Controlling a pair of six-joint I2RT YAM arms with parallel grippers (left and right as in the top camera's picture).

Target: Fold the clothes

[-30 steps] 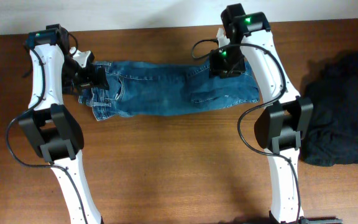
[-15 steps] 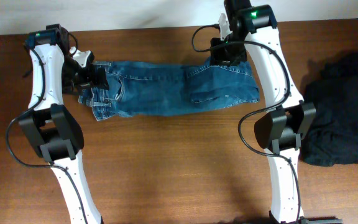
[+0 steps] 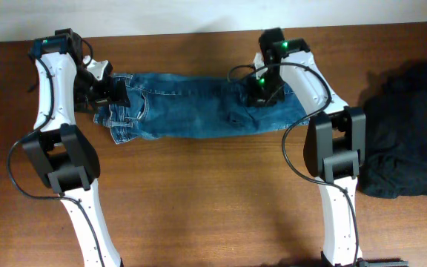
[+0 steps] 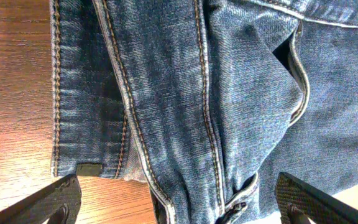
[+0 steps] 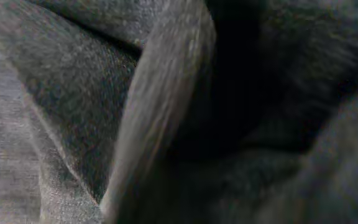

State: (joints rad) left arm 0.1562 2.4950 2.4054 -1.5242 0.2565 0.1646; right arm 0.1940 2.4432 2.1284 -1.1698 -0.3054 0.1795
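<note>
The jeans (image 3: 191, 111) are laid flat in a long strip close to the far edge of the table (image 3: 199, 200). They are stretched from the left side toward the right side. The end with the zip is turned to the left. Pale stitched lines are seen along the blue cloth.

The left gripper (image 3: 114, 94) is held over the left end of the jeans, by the part with the zip. In the left wrist view its two fingers (image 4: 55, 198) are seen far apart, one at each bottom corner, with rumpled cloth and some bare table between them. This hand is wide open and nothing is held. Whether the cloth is touched cannot be told. Brown table wood is seen beside the edge of the jeans there.

The right gripper (image 3: 262, 95) is set down on the jeans toward their right end, on the side close to the far edge of the table. In the right wrist view only dark, blurry folds of denim are seen very close up, and the fingers are hidden. It cannot be told if this hand is wide, narrow, or closed on the cloth.

The black garment (image 3: 410, 141) is piled in a soft heap at the right edge of the table. It is set apart from the jeans and is not touched by either gripper.
</note>
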